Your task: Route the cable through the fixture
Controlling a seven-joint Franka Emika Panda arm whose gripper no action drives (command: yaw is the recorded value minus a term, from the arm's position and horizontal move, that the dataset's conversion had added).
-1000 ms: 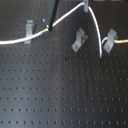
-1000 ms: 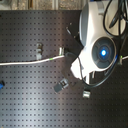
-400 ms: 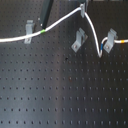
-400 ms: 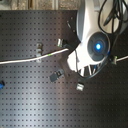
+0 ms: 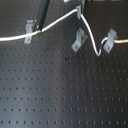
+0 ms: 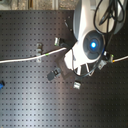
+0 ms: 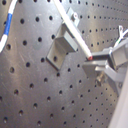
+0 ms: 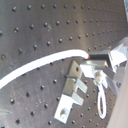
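Note:
The white cable comes in from the first exterior view's left and passes a left clip beside its green band. It climbs to my gripper at the top edge. From there it drops close past the right side of the grey forked fixture, loops, and its blue and yellow bands lie either side of a right clip. Both wrist views show the gripper shut on the cable close by the fixture. I cannot tell whether the cable sits in the fork.
A duller clip holds the cable at the first exterior view's left and a bright narrow clip at its right. The black perforated board fills the view. In the second exterior view the white arm body covers the gripper.
The gripper has carried the held part of the cable a little toward the first exterior view's left, closer to the fixture. The arm body has shifted left in the second exterior view.

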